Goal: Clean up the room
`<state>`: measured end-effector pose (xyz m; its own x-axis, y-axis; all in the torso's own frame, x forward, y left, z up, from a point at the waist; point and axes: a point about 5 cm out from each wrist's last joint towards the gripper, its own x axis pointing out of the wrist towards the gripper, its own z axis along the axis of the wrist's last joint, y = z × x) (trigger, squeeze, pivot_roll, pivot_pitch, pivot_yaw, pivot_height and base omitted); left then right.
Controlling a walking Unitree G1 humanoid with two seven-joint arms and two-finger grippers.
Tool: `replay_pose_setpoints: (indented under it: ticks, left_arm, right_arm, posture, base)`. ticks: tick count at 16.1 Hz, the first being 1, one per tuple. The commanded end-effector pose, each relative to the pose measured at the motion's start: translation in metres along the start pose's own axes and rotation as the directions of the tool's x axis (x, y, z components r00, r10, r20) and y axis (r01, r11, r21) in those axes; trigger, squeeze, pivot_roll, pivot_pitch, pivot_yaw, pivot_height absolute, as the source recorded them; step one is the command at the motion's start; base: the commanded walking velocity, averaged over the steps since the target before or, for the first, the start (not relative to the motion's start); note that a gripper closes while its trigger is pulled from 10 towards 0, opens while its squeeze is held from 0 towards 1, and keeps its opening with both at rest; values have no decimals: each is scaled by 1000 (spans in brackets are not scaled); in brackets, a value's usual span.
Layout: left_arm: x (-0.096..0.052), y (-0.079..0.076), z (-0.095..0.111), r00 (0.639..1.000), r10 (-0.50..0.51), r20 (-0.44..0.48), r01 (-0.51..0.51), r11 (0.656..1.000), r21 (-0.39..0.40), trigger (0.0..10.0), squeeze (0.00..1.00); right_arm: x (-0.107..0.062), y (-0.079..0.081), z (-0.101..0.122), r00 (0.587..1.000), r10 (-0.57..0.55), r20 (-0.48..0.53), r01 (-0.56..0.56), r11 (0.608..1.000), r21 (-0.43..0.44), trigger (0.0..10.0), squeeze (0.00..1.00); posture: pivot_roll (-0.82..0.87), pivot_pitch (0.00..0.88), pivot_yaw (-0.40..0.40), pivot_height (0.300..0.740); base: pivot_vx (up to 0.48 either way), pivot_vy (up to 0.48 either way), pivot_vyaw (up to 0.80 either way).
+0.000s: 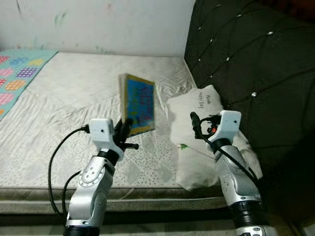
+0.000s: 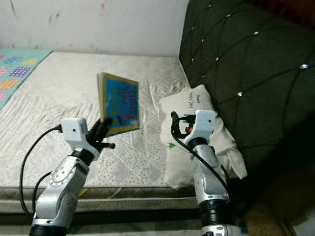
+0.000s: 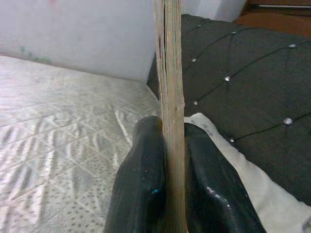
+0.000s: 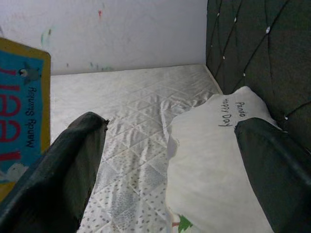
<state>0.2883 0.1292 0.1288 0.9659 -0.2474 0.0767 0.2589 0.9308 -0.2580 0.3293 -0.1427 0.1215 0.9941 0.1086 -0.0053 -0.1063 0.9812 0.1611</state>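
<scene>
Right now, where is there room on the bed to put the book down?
The left gripper holds the book upright. The bare mattress between the book and the colourful mat is free. By the headboard the pillow crowds it.

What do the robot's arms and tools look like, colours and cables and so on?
Both arms are silver metal with rounded joint housings. Each wrist carries a white boxy module. A black cable loops from the left arm's module down along the arm, and another runs down the right arm. The left tool and right tool each have two long black fingers, glossy and rounded. A small red-orange spot shows beside the right module.
</scene>
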Motion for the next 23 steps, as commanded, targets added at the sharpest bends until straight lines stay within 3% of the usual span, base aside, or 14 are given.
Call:
replay_pose_setpoints:
  ticks: [1,7,9,11,16,23]
  left_arm:
    - [2,3,12,999,11,49,-11,1000,9,10000,0]
    - [3,2,13,998,10,62,-10,1000,5,10000,0]
    - [2,17,13,993,105,58,-99,991,-91,10000,0]
    - [1,30,17,984,168,63,-159,978,-131,10000,0]
    - [-12,53,19,964,259,65,-251,962,-111,10000,0]
    - [-10,46,20,971,224,86,-212,969,-128,10000,0]
  right_arm:
    - [3,1,3,1000,0,6,0,1000,5,10000,0]
    - [3,1,3,1000,3,6,-3,1000,5,10000,0]
    - [3,1,2,1000,5,1,-5,1000,1,10000,0]
    - [3,0,1,1000,4,-2,-4,1000,-2,10000,0]
    - [3,-5,-2,1000,-2,-14,2,1000,-7,10000,0]
    - [3,-4,-4,1000,3,-26,-3,1000,0,10000,0]
  posture:
    - [-56,0,-58,740]
    - [-57,0,-58,740]
    - [-57,0,-58,740]
    - [-57,0,-58,740]
    - [-48,0,-66,740]
    - [-51,0,-68,740]
  base:
    - [0,0,0]
    - [0,0,-338]
    - [0,0,0]
    - [0,0,0]
    - [0,0,0]
    - [0,0,-196]
